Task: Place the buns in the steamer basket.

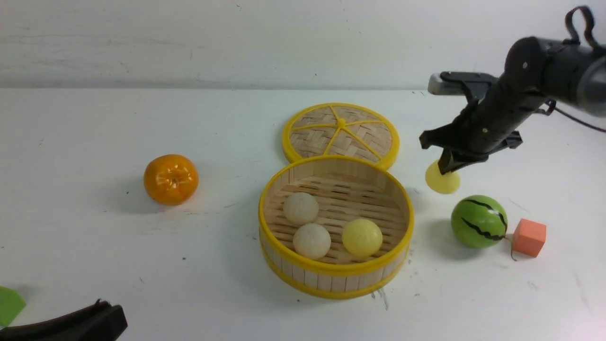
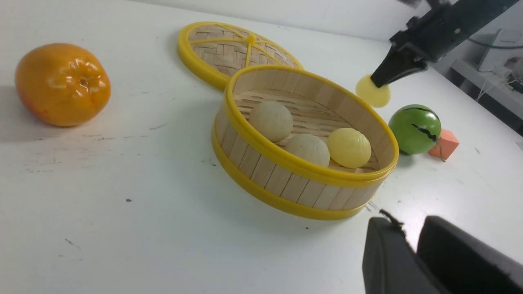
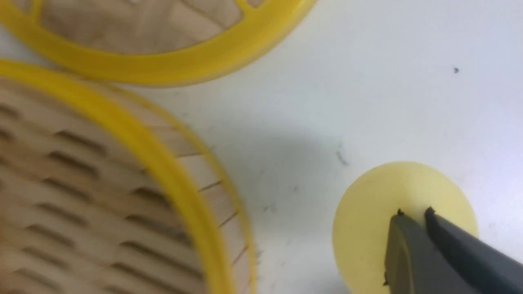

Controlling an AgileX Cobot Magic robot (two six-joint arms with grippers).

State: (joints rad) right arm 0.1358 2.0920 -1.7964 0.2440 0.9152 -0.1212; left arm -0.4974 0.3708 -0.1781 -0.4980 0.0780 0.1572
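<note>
Beside the steamer basket (image 1: pixel 331 271), the right gripper (image 1: pixel 445 169) pinches a yellow bun (image 1: pixel 444 183) from above.

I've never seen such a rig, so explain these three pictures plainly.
This robot has two arms ending in grippers. The wide picture looks forward from between them; the other two come from wrist cameras. On the table: a steamer basket holding three buns, its lid, a tangerine, a watermelon ball, an orange cube. The right gripper, nearly shut, is on a fourth bun beside the basket and pinches it. The left gripper holds nothing.
</note>
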